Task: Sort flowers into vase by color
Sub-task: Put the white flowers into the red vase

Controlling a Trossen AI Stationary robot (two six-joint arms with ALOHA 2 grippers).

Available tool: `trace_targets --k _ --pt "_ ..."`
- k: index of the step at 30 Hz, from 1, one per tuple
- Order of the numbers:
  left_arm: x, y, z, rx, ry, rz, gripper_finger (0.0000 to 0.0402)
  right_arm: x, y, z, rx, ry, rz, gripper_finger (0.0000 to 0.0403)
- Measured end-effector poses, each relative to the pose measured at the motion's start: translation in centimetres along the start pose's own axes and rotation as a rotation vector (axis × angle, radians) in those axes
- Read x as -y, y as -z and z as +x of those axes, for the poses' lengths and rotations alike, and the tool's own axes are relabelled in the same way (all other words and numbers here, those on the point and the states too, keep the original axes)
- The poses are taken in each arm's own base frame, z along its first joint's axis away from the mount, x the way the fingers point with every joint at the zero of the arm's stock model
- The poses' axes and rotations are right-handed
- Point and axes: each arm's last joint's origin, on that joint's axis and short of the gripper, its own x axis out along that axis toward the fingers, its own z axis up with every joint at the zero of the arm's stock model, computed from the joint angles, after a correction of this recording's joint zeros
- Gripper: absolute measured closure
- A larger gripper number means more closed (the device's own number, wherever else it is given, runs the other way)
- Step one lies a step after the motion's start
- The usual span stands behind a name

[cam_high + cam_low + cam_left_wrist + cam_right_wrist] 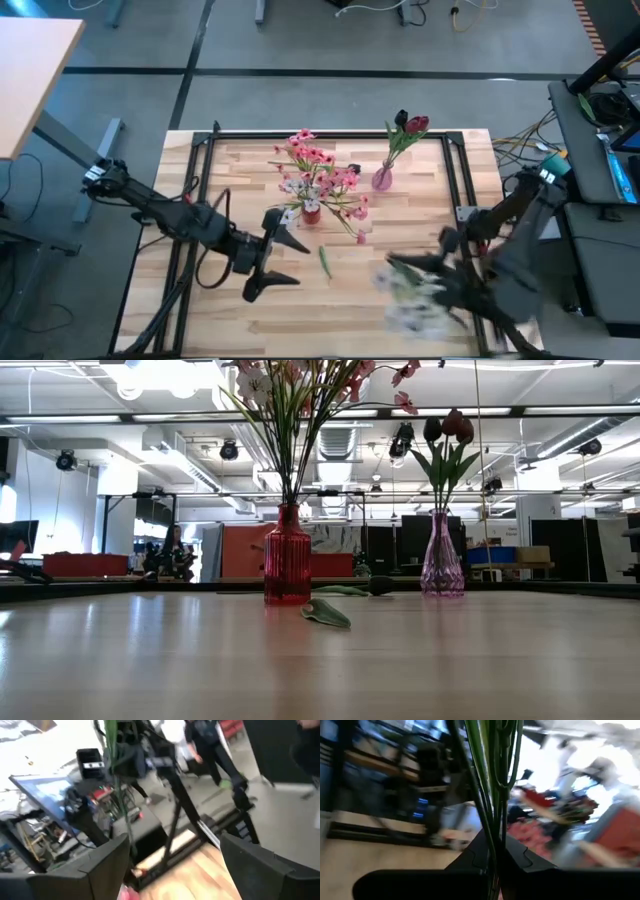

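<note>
Pictured from above: wooden table (250,330) mid-sort. Left arm moving at the near left, claw (283,257) spread wide and empty, clear of the work. Right claw (440,280) at the near right, clamped on a bundle of green stems (492,785), white flowers (410,295) blurred beside it, apparently mid-carry and held low on the stems so the ends can drop into a vase. Red vase (287,568) at centre, packed with pink flowers (320,165). Pink vase (441,560) to its right, reserved for dark red buds (410,124). Loose green leaf (324,261) lying on the wood between the arms.
</note>
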Motion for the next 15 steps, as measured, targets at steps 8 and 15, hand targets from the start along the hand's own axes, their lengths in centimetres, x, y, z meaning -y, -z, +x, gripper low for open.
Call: trace_targets --k 8,15 --pt "1.6 0.7 -2.0 -0.219 0.114 -0.186 0.0107 -0.5 4.5 -2.3 -0.144 -0.264 0.255 0.0391" --pt "4.1 2.3 -3.6 -0.498 0.212 -0.393 0.0107 -2.7 9.8 0.7 -0.241 -0.359 0.36 0.0391"
